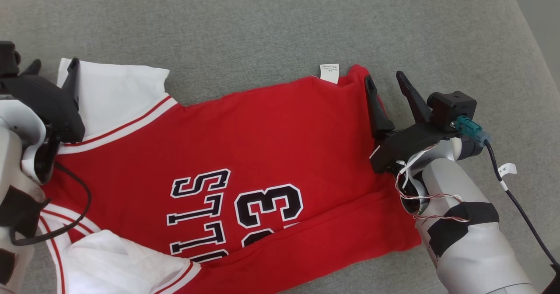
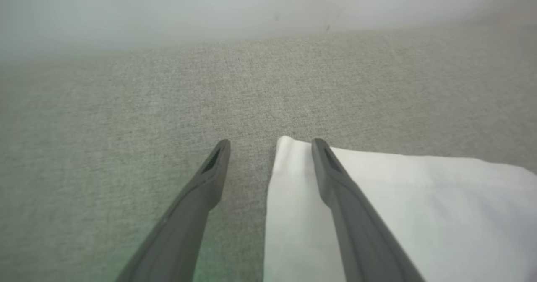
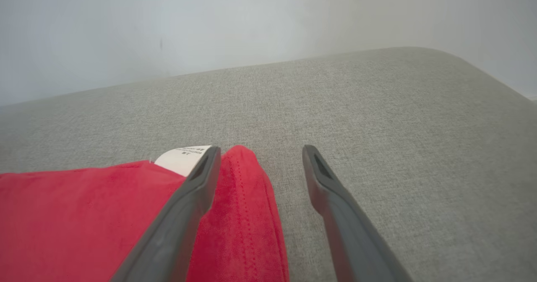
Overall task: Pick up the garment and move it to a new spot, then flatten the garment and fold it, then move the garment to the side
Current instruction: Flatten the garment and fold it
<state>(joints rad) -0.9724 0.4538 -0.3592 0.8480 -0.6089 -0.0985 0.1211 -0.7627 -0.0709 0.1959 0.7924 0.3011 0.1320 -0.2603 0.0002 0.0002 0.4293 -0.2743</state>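
A red jersey (image 1: 245, 141) with white sleeves and black "33" lettering lies spread sideways on the grey cushion (image 1: 280, 27). Its near long edge is folded over onto the body. My left gripper (image 1: 52, 68) is open over the white sleeve's (image 2: 419, 206) far corner, one finger above the cloth, the other above bare cushion. My right gripper (image 1: 386, 78) is open at the hem's far corner (image 3: 245, 198), straddling the red edge beside a white care label (image 3: 180, 159). Neither holds anything.
The grey cushion (image 3: 377, 118) stretches well beyond the jersey on the far side and ends at a rounded edge on the right. A pale wall (image 3: 209, 22) rises behind it. A black cable (image 1: 520, 206) trails from my right wrist.
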